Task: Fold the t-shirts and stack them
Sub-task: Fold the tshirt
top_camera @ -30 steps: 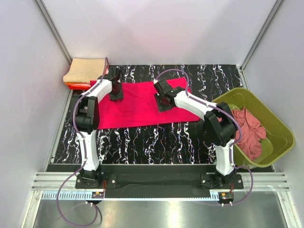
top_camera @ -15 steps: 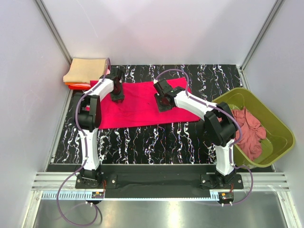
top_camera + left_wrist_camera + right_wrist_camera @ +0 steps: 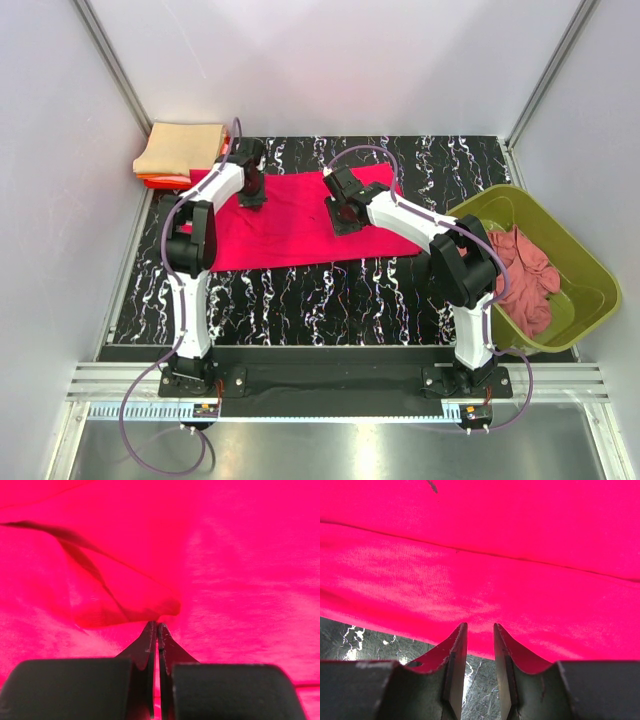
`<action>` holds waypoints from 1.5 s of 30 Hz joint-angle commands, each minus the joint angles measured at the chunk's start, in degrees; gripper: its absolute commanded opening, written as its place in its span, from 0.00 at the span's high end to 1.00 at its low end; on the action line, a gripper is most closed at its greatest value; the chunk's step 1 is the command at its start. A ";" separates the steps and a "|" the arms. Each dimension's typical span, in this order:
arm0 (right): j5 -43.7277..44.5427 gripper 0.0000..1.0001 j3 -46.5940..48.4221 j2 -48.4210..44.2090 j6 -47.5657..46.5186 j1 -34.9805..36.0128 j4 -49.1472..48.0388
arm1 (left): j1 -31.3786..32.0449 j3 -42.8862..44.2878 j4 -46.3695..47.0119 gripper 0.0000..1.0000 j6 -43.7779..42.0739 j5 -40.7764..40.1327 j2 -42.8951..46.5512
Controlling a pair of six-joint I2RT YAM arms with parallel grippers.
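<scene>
Atop crimson t-shirt [image 3: 290,225], left pincer [image 3: 156,625] pinches a fold; right pincer [image 3: 480,626] slightly parted.

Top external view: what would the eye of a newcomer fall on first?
The crimson-pink t-shirt lies spread flat across the dark marbled table, with the left gripper pinching its far left part and the right gripper over it. At right, an olive-green tub holds a dusty rose shirt; folded shirts are stacked far left.

- A lab robot cell: plain white panel walls [image 3: 330,60] at 9, 12 and 3 o'clock.
- Aluminium frame posts [image 3: 112,70] in the back corners.
- Arm bases [image 3: 190,372] bolted to an aluminium rail [image 3: 330,385] at 6 o'clock, purple cables [image 3: 150,440] looping below.
</scene>
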State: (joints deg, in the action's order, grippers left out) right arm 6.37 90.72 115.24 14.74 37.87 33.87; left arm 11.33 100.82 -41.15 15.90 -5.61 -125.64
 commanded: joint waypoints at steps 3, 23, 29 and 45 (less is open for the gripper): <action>-0.13 0.66 1.13 -2.21 -0.68 -0.07 -0.91 | 2.11 3.69 0.45 0.97 -2.10 -0.20 2.16; -0.84 0.65 1.04 -3.00 -0.50 -0.07 -0.82 | 5.11 0.53 0.63 0.63 -7.47 6.67 11.98; -1.27 0.65 0.43 -4.23 -0.24 -0.07 -1.00 | -2.88 -13.16 -0.08 0.69 -0.71 1.82 21.47; -3.21 0.65 0.07 -2.13 -0.77 -0.07 -1.08 | -17.40 -31.11 4.85 0.83 5.01 -5.71 17.11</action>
State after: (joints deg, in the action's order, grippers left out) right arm 3.33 90.72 114.54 14.74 37.87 33.82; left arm -6.00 70.02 -38.24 19.00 -5.82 -106.19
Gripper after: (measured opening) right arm 0.350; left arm 0.163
